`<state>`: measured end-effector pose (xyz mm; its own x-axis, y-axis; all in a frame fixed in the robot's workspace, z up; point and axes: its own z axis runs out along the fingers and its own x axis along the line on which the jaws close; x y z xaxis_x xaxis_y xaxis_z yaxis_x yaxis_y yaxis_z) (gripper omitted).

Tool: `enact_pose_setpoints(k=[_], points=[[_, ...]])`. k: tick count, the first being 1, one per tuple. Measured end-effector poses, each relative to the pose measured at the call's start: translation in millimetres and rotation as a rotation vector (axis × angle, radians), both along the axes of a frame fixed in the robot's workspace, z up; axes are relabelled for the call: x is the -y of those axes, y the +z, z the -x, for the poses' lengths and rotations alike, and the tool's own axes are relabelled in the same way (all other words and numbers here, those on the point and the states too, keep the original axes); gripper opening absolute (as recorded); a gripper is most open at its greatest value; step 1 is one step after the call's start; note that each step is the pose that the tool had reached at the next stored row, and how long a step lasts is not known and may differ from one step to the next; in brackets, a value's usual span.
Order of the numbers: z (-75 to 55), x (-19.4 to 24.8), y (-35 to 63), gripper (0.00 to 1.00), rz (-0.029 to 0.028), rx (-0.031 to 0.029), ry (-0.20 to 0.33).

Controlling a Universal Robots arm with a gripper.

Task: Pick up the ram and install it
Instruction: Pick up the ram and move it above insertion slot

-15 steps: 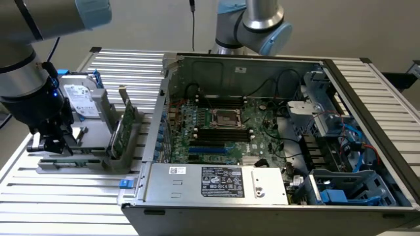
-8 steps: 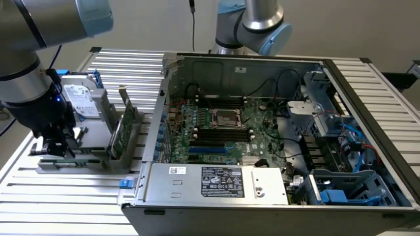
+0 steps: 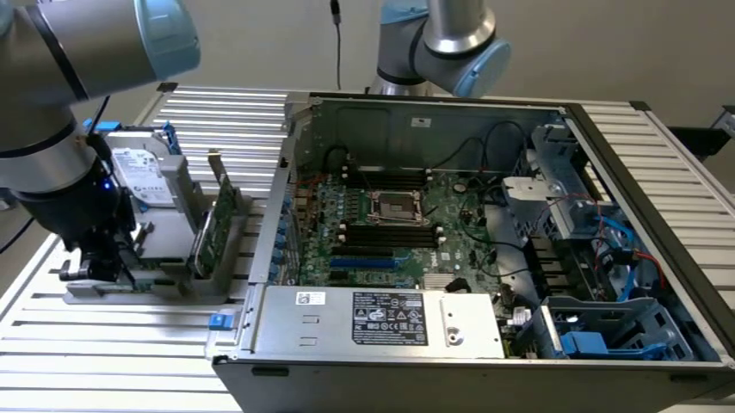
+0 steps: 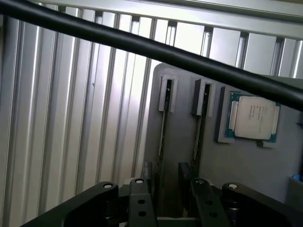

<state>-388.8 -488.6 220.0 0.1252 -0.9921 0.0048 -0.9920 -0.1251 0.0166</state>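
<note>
Hand (jaws apart) hovers over the ram

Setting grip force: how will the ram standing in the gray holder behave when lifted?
The ram looks thin and flat, so probably stiff and light. It stands on edge in a narrow slot of the gray holder, so it may bind if pulled tilted. Its slim edge likely offers little grip.

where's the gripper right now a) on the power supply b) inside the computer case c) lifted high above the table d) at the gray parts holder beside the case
d: the gripper sits low at the gray parts holder on the exterior view's left, outside the computer case.
</note>
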Motion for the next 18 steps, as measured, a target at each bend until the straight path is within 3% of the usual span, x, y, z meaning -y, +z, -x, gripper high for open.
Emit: enact_pose_setpoints(k=[12,18], points=[[4.7,4.0,-21.6,0.36,0.0,0.0,-0.002],[7.9,3.9,-24.3,0.36,0.0002,-0.0004,-0.003]])
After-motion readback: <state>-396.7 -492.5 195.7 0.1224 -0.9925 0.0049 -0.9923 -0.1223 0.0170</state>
